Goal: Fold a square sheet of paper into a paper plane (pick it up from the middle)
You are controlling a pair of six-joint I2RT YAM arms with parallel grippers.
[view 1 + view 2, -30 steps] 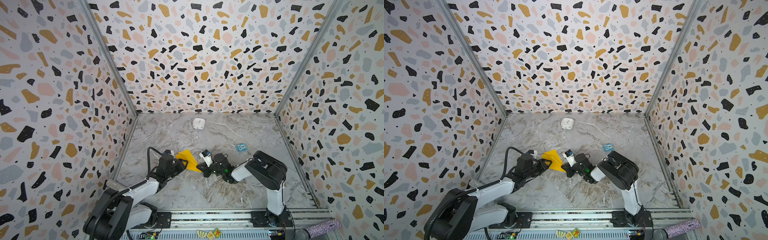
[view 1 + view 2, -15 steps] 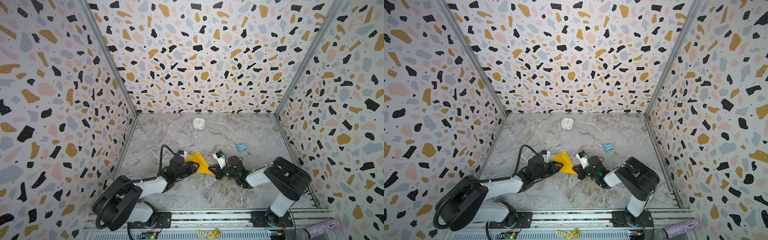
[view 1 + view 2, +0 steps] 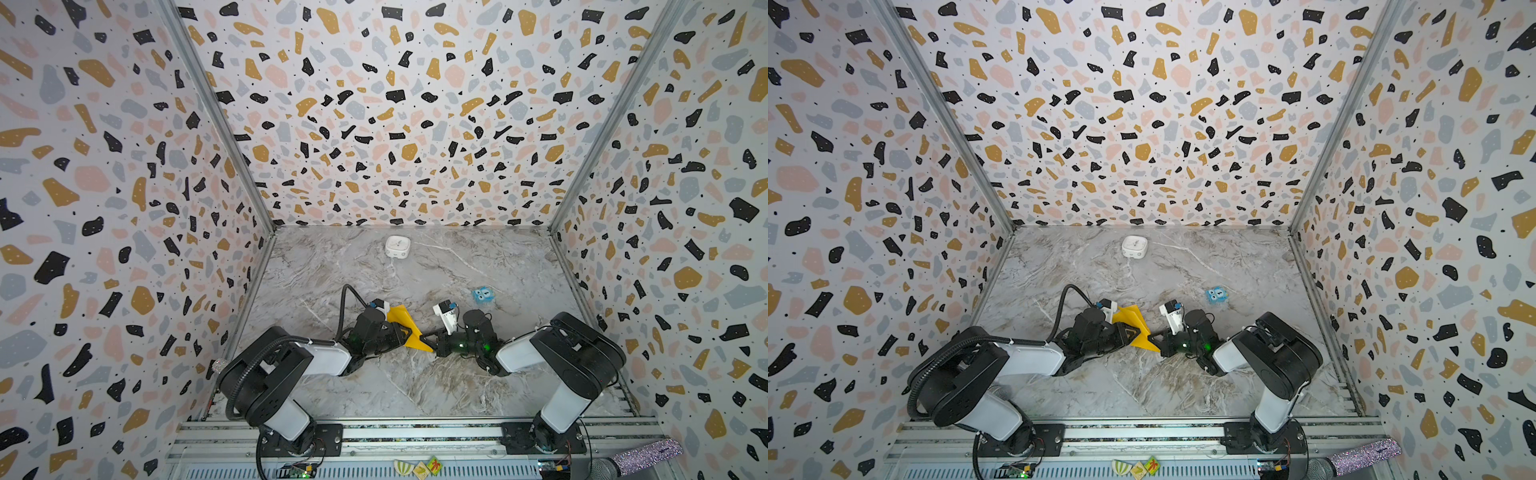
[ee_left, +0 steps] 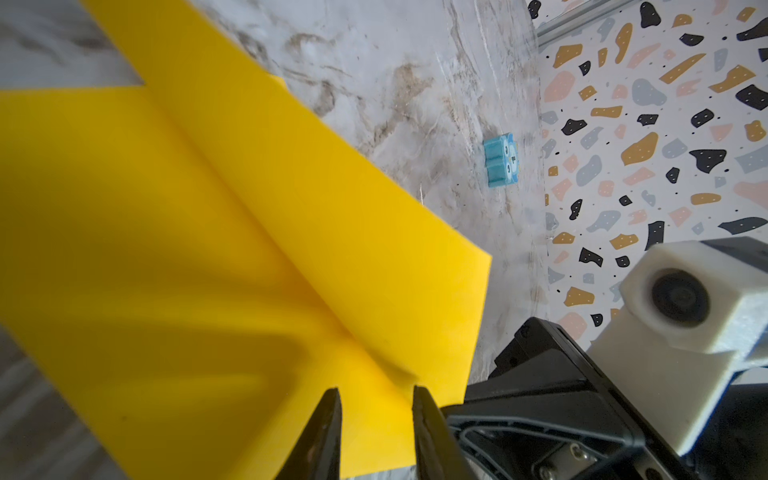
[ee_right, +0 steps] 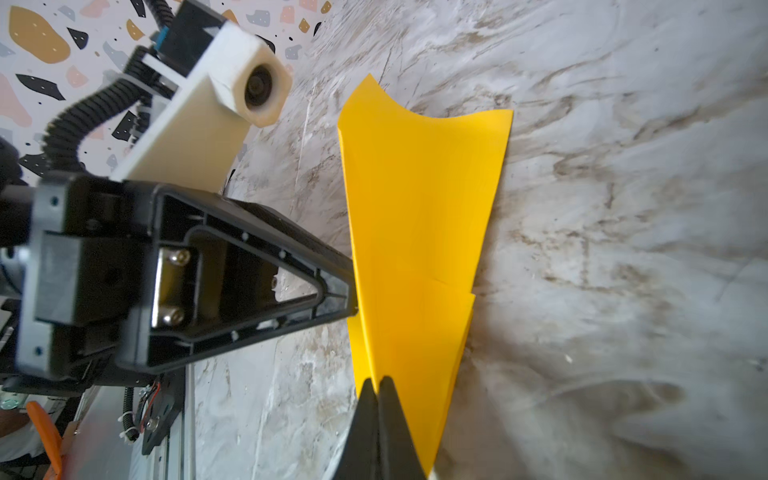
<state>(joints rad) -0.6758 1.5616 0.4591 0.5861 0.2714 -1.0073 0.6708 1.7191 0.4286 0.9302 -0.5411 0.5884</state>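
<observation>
Folds already run along the paper plane (image 3: 404,326), a yellow, half-made dart towards the near middle of the desk (image 3: 374,386), between the two arms. Its long axis slants from a broad tail at the far left to a pointed nose at the near right. The right pincer (image 3: 432,347) is clenched on that nose; in the right wrist view its jaws meet with the paper pressed between them. The left pincer (image 4: 376,395) comes in from the left, across the axis, about midway along the dart. Its jaws stand slightly apart on either side of the centre crease, with yellow showing in the gap, so I judge it has not yet pinched. The left arm is the nearer one to the ridge, and closing there looks like the coming move. The blue cube (image 3: 483,295) and white box (image 3: 397,246) lie well apart, farther back.
</observation>
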